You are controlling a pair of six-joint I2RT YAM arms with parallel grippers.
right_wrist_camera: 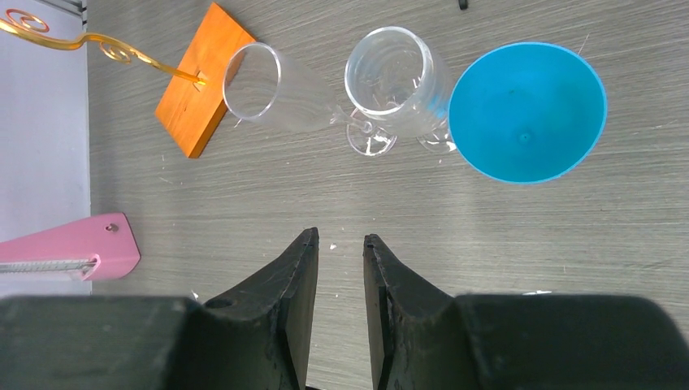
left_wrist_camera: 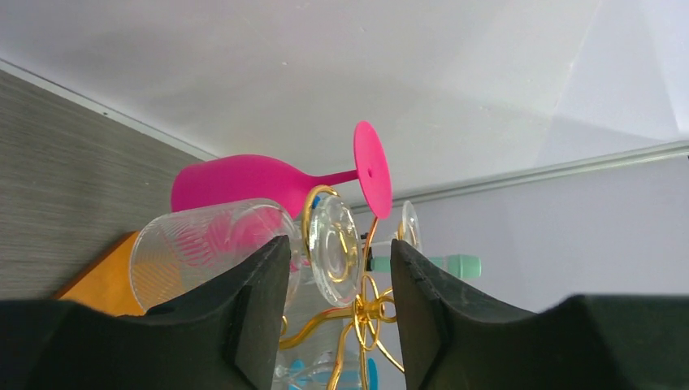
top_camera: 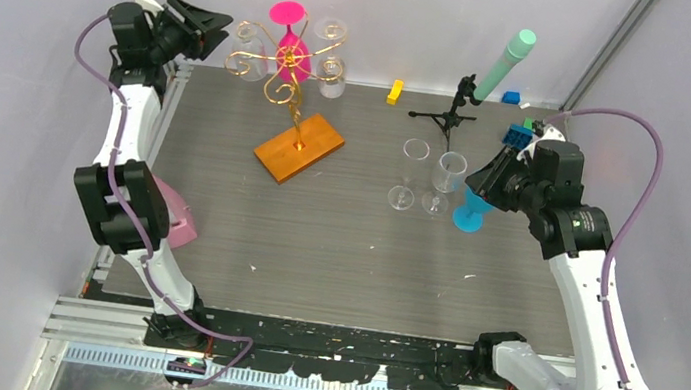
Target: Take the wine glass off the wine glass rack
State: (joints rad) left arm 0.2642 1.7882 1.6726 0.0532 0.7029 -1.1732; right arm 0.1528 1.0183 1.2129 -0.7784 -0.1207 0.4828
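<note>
Clear wine glass (left_wrist_camera: 203, 240) hangs foot-up on the wine glass rack (left_wrist_camera: 361, 313); the left gripper (left_wrist_camera: 340, 248) is about half open beside it.
From the left wrist, the ribbed, see-through glass lies lengthwise across the view, bowl left and round foot right in a gold spiral arm, in front of a pink glass (left_wrist_camera: 244, 180). The rack stands far left on the desk (top_camera: 335, 244). The right gripper (right_wrist_camera: 340, 240), fingers slightly parted, holds nothing.

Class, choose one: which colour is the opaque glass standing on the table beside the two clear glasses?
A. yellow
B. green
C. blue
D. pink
C: the blue glass stands beside the two clear glasses on the table, while the pink glass hangs upside down on the gold rack.
</note>
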